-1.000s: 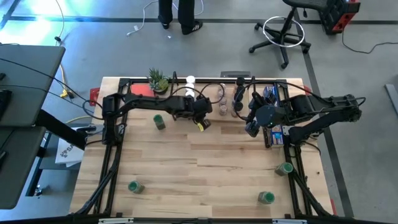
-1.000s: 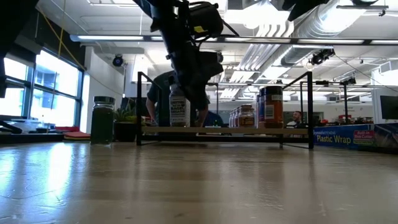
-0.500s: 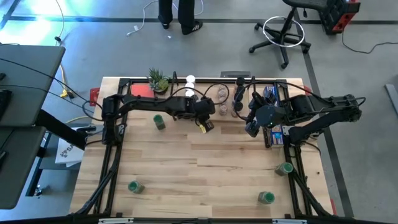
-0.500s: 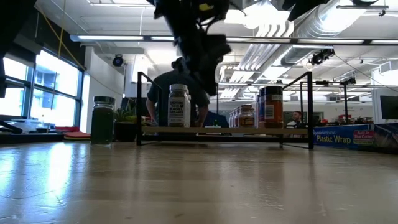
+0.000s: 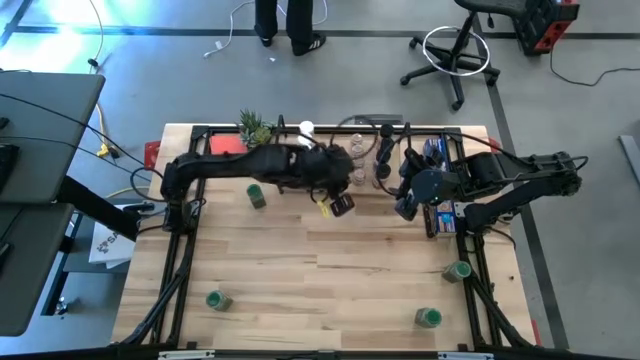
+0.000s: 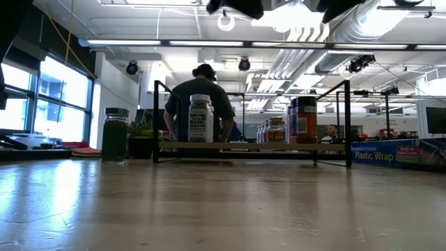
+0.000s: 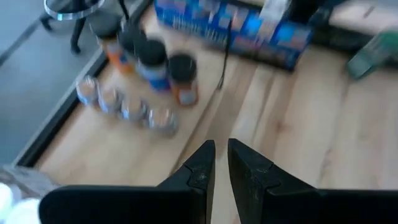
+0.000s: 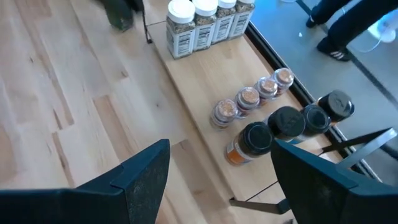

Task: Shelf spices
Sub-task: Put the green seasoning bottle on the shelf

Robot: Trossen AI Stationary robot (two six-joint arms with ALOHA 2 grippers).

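Concrete floor and an office chair (image 5: 455, 52) lie beyond the wooden table (image 5: 320, 270), and a person (image 6: 198, 97) stands behind it in the low view. Along the far edge, the shelf (image 5: 345, 165) holds white-topped jars (image 8: 196, 22), a row of clear-topped jars (image 8: 252, 96) and black-topped jars (image 8: 286, 121). Stretched from the left side across the shelf's front, the left arm ends just before it; the left gripper (image 7: 221, 163) is empty, its fingers nearly touching. Folded in from the right edge, the right arm holds the right gripper (image 8: 221, 168) near the shelf's right end, fingers spread wide with nothing between them. Four green-topped jars stand loose on the table: one (image 5: 256, 195) near the left arm, one (image 5: 217, 299) front left, two (image 5: 440, 295) front right.
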